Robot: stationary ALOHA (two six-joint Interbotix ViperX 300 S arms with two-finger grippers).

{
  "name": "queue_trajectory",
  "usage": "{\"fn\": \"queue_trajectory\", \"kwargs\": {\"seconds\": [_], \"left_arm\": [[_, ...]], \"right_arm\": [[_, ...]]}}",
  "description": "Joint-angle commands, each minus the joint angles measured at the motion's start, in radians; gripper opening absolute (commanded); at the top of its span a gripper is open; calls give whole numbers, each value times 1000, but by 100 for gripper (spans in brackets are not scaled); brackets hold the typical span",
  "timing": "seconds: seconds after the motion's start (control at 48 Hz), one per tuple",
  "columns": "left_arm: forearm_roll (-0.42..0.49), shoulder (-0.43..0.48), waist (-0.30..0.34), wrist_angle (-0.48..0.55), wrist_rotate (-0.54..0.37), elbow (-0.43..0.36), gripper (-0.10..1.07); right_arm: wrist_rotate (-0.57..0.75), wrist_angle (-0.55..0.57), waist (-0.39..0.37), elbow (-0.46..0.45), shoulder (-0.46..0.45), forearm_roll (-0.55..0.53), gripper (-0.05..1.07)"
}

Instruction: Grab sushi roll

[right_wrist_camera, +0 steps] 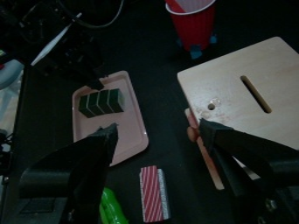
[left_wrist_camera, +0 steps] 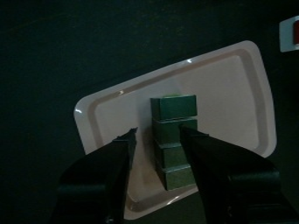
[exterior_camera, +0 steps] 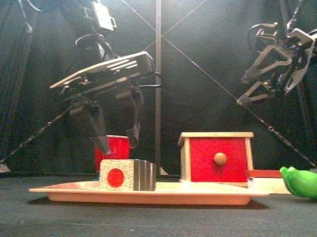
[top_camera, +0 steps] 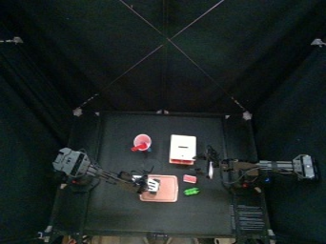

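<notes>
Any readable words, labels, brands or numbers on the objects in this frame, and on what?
None: no view shows readable text.
Sushi roll: no label.
Pink tray: blank.
Red cup: no print visible.
Cream box: plain, only a knob.
Striped pink block: stripes, no letters.

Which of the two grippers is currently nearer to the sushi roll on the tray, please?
Left. The left gripper hangs just above the sushi roll on the pink tray, jaws open either side. The right gripper is off beside the wooden box.
</notes>
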Motion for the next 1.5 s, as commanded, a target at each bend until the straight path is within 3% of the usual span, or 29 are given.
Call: {"fn": "queue_trajectory", "kwargs": {"seconds": [0.0, 1.083, 1.479], "left_arm": [[3, -26, -2, 2, -2, -11, 81], [15, 52, -2, -46, 9, -75, 82], [-8, 95, 5, -48, 112, -115, 82]], "right_arm": [[-2, -5, -2, -9, 2, 2, 102], [-2, -5, -2, -9, 2, -2, 102], [-2, -5, -2, -9, 2, -3, 102]]}}
